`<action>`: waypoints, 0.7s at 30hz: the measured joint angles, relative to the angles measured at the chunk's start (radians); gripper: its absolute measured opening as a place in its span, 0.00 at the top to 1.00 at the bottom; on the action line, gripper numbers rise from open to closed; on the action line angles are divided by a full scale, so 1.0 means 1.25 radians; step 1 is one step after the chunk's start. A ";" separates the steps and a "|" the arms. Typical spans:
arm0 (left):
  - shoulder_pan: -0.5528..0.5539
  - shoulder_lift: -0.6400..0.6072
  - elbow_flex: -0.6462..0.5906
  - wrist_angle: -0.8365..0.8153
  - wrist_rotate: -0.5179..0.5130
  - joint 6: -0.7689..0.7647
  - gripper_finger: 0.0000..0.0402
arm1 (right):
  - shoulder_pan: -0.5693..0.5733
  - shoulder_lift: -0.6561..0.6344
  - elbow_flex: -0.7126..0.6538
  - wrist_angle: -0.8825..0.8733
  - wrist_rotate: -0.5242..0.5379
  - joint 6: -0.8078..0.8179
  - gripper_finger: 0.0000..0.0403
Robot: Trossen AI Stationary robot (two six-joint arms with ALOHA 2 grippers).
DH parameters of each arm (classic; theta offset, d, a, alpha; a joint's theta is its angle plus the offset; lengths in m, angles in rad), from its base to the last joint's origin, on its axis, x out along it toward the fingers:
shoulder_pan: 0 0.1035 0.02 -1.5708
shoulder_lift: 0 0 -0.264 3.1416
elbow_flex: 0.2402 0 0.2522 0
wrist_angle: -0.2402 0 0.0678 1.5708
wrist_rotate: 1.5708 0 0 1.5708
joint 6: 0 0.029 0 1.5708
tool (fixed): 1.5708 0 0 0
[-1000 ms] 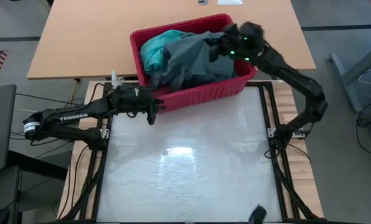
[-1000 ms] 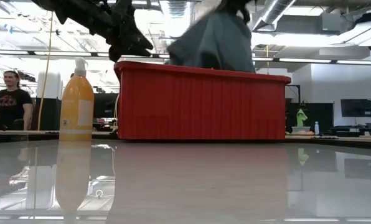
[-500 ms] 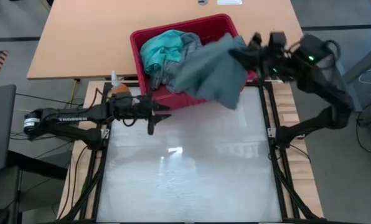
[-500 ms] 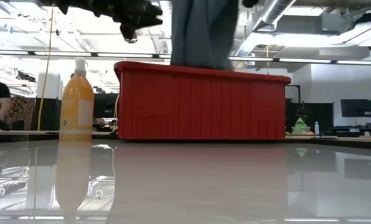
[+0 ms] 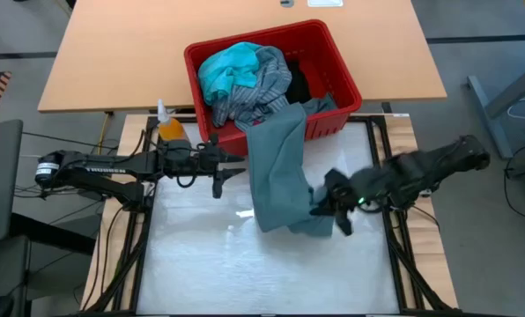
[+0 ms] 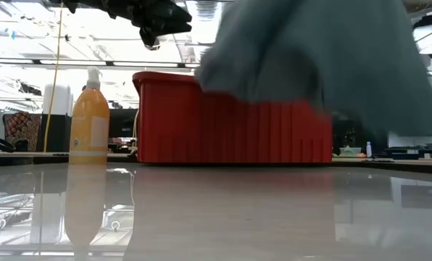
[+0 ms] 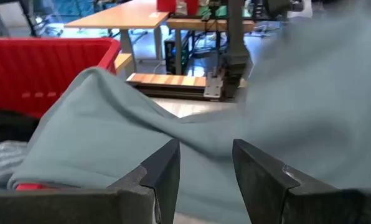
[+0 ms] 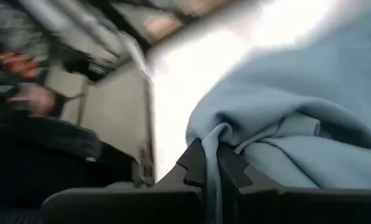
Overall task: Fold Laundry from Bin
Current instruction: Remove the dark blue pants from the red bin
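Observation:
The red bin stands at the table's far edge and holds a turquoise garment, a striped shirt and something black. A grey-green garment stretches from the bin's near rim to my right gripper, which is shut on it over the table's right half. In the low view the garment shows blurred, with its lower edge above the table top. My left gripper stands open beside the bin's near left corner, nothing between its fingers. My right gripper pinches a gathered fold of the grey-green garment between its two fingers; several layers are bunched there. The fingers slant downward. The cloth trails from the fingers back to the bin, and its far end lies over the bin's near rim.
An orange soap bottle stands left of the bin, just beyond my left arm. The glossy table top lies bare toward the near edge. A wooden table lies beyond the bin.
My right gripper has swung quickly from above the bin's far right corner toward the table's near edge and down, staying shut. It has dragged the grey-green garment out of the bin and over the near rim. My left gripper has drifted slightly away from the bin's rim.

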 joint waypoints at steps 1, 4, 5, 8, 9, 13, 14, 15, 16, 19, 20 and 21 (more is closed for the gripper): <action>0.000 0.007 0.000 -0.004 -0.001 -0.008 0.66 | 0.002 0.003 -0.045 0.011 0.002 0.058 0.92; -0.002 0.036 0.000 -0.011 0.008 -0.040 0.66 | 0.003 0.018 -0.165 0.078 0.001 0.181 0.92; -0.004 0.048 0.000 -0.010 0.018 -0.046 0.66 | 0.002 0.022 -0.199 0.102 0.001 0.208 0.92; -0.013 0.091 0.000 -0.005 0.045 -0.064 0.66 | 0.003 0.031 -0.270 0.147 -0.005 0.299 0.91; -0.018 0.108 0.000 0.000 0.048 -0.071 0.66 | 0.003 0.036 -0.284 0.143 -0.007 0.324 0.90; -0.035 0.170 0.000 0.031 0.050 -0.078 0.66 | 0.010 0.041 -0.310 0.137 -0.002 0.380 0.84; -0.039 0.184 0.000 0.037 0.051 -0.079 0.66 | 0.010 0.041 -0.310 0.138 -0.001 0.381 0.82; -0.041 0.199 0.000 0.051 0.051 -0.084 0.66 | 0.010 0.041 -0.310 0.139 -0.002 0.380 0.79; -0.043 0.216 0.000 0.080 0.051 -0.088 0.66 | 0.010 0.041 -0.310 0.139 -0.002 0.375 0.77; -0.045 0.253 0.000 0.133 0.073 -0.099 0.66 | 0.011 0.041 -0.294 0.135 -0.002 0.345 0.68; -0.045 0.266 0.002 0.158 0.081 -0.099 0.66 | 0.012 0.040 -0.282 0.137 -0.002 0.328 0.65; -0.045 0.275 0.008 0.163 0.085 -0.099 0.66 | 0.015 0.037 -0.270 0.137 -0.001 0.308 0.62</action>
